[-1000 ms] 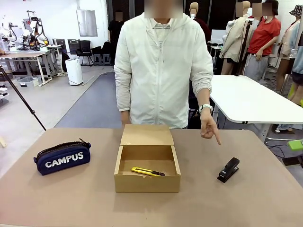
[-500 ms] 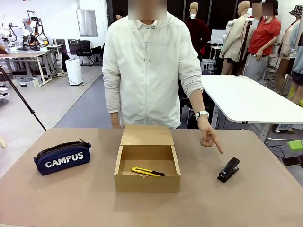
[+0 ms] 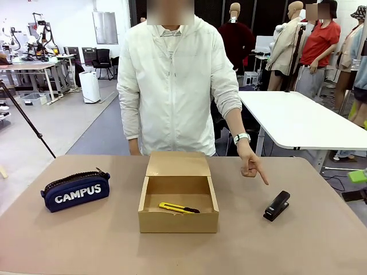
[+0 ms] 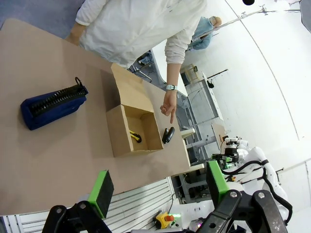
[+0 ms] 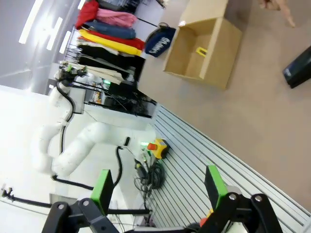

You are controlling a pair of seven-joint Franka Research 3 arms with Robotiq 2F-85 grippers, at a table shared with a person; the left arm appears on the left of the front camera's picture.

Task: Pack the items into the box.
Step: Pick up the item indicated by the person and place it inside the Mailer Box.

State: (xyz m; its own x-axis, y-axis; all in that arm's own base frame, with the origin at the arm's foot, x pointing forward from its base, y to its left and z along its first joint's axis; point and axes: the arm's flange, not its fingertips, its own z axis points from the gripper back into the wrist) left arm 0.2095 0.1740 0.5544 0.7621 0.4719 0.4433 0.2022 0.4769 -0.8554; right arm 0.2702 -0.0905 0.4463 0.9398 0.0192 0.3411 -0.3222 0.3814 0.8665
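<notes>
The brown cardboard box [image 3: 178,212] stands open mid-table, its flap lid folded back toward the person. Inside it lies the yellow-and-black utility knife [image 3: 178,208]. The navy "CAMPUS" pouch [image 3: 75,191] rests on the table to the left, the black stapler [image 3: 276,205] to the right. The person's hand [image 3: 251,165] points a finger down at the stapler. My left gripper [image 4: 159,189] hangs open, high above the near table edge; box [image 4: 135,129], pouch [image 4: 52,104] and stapler [image 4: 168,134] lie far below it. My right gripper [image 5: 159,185] is open too, away from the box [image 5: 204,47] and stapler [image 5: 298,72].
The tan table [image 3: 86,240] has bare room in front of and around the box. The person in a white jacket [image 3: 175,86] stands at the far edge behind the box. A white table [image 3: 298,120] stands beyond at the right.
The person has shifted a little to the left and lowered the pointing hand toward the stapler. Box, pouch, knife and stapler have not moved.
</notes>
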